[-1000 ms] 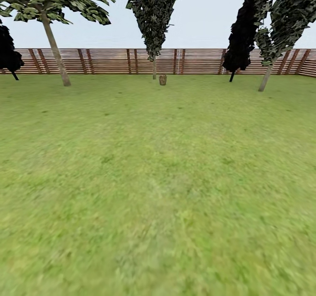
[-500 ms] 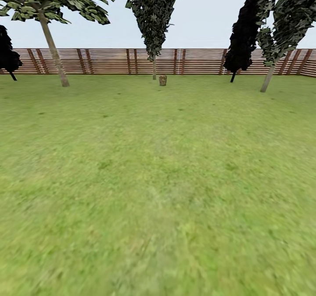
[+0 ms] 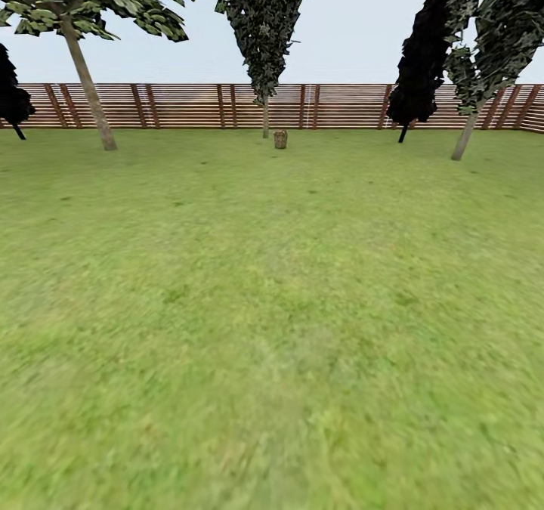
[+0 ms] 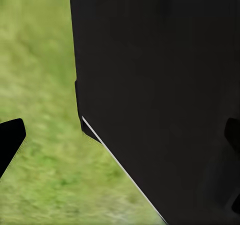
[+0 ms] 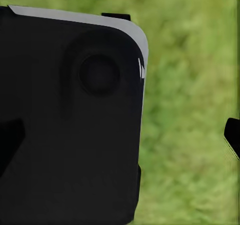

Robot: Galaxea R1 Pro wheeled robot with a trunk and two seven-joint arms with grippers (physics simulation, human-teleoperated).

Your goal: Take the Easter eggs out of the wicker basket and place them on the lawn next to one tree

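Head view looks out over a wide lawn [image 3: 272, 329] that fills the lower two thirds of the frame. Far off, just above the middle of the frame, a small tan basket [image 3: 280, 139] stands on the grass, too small to show what it holds. Just to its left rises the thin trunk of a tree [image 3: 264, 34] with dark mottled leaves. Behind both runs a brown slatted fence [image 3: 181, 106] across the whole width. Another pale-trunked tree [image 3: 89, 83] leans at the upper left, and one more [image 3: 467, 128] at the upper right, beside a black tree [image 3: 418, 57].

Left wrist view has a big black body of the robot [image 4: 165, 95] over most of the frame, with blurred grass to the left and one dark fingertip [image 4: 10, 140] at the left edge. Right wrist view also has a black housing [image 5: 70, 125] on its left side over grass. I cannot tell whether either gripper is open or closed.
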